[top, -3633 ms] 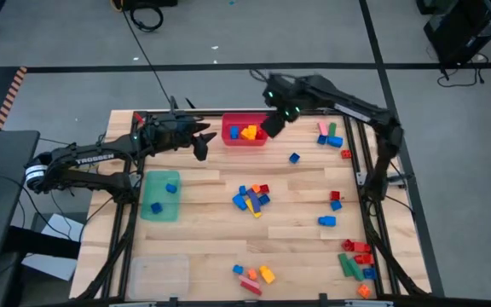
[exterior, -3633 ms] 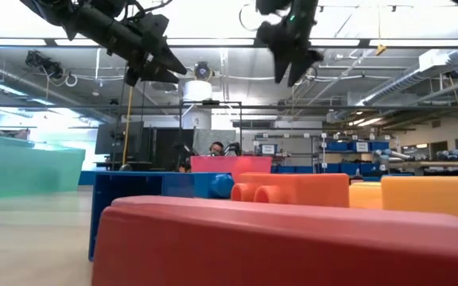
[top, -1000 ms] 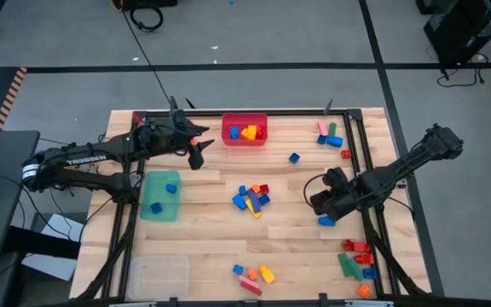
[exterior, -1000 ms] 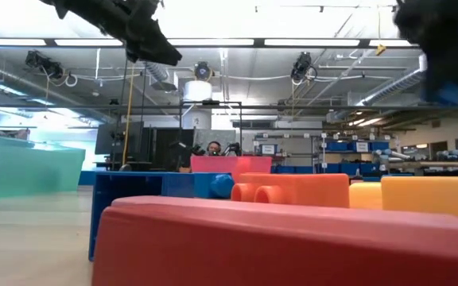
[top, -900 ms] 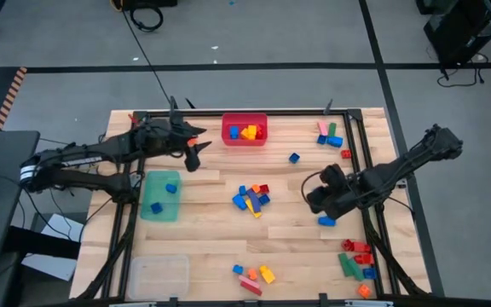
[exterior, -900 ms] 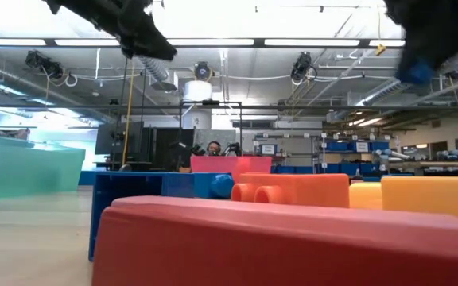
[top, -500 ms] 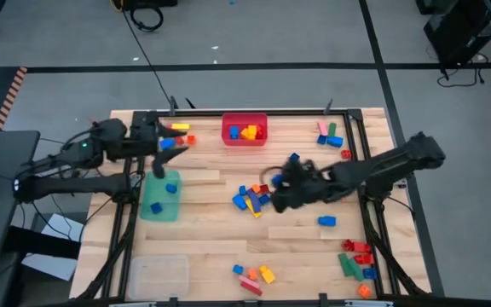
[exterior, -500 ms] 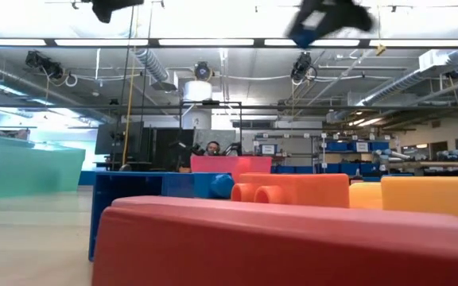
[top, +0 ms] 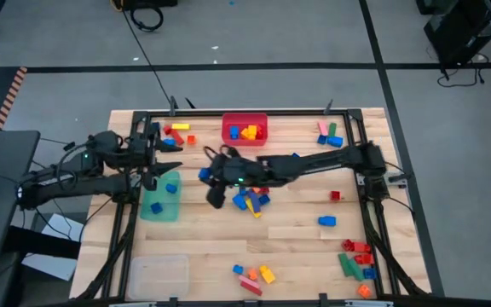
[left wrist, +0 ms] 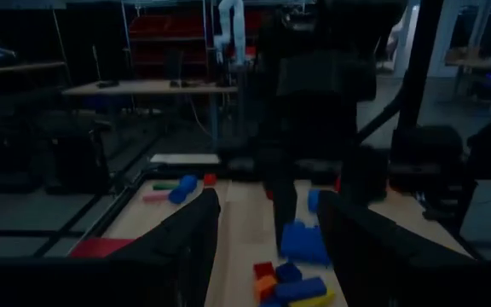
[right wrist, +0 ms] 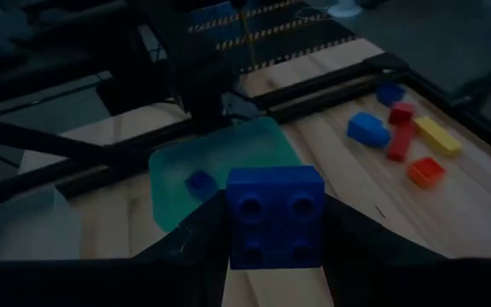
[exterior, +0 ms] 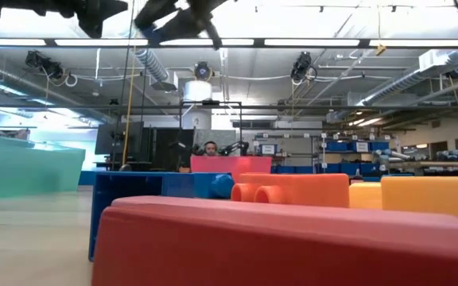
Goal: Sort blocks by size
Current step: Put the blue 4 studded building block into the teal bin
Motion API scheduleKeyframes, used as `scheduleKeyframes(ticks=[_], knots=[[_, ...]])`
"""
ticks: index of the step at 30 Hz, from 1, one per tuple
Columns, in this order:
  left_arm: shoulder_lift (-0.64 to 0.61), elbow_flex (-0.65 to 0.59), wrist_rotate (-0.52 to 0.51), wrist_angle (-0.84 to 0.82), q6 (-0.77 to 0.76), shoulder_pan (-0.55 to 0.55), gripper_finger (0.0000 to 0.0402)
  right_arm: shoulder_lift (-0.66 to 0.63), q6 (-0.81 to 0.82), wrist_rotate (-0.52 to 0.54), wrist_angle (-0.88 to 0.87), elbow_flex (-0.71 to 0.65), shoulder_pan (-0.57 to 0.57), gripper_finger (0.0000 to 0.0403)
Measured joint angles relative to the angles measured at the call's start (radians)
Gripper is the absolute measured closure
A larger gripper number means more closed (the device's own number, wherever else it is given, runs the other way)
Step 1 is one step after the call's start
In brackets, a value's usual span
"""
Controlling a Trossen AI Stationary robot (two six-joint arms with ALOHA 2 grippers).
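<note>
Blocks are still being sorted, and the main change is that a blue square block [right wrist: 275,213] has travelled with the right gripper [top: 214,183] from the right side of the counter [top: 297,223], past the loose central pile [top: 251,197], toward the green bin [top: 160,205]. A second ago that gripper was over the right half of the counter; now the arm stretches across to the left of centre, so a drop into the green bin looks close. The right wrist view shows the block clamped between the half-closed fingers [right wrist: 196,223], with the green bin and one small blue block [right wrist: 199,182] inside it ahead. The left gripper [top: 162,158] has pulled back from near the red bin [top: 244,139] to hang over the green bin's far edge, its fingers parted and holding nothing. Other blocks remain scattered along the counter's right and near edges.
</note>
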Motion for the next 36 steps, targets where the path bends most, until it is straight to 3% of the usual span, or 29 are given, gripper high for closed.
scheduleKeyframes(ticks=[6,15,23,30,36], knots=[[-0.054,-0.084,0.001,-0.022,-0.04,0.0,0.0193,0.088,-0.008,-0.017,-0.05,0.117,-0.011,0.0248],[-0.018,-0.115,0.015,0.007,-0.073,0.0,0.0193,0.045,0.059,0.031,-0.137,0.125,-0.009,0.0248],[0.102,-0.115,-0.006,0.216,0.211,-0.007,0.0193,-0.016,0.22,0.032,-0.146,0.125,-0.036,0.0248],[0.239,-0.024,-0.238,0.235,0.4,-0.062,0.0193,-0.053,0.288,0.042,-0.166,0.126,-0.057,0.0248],[0.375,0.069,-0.257,0.239,0.474,-0.11,0.0193,-0.074,0.273,0.041,-0.173,0.126,-0.066,0.0248]])
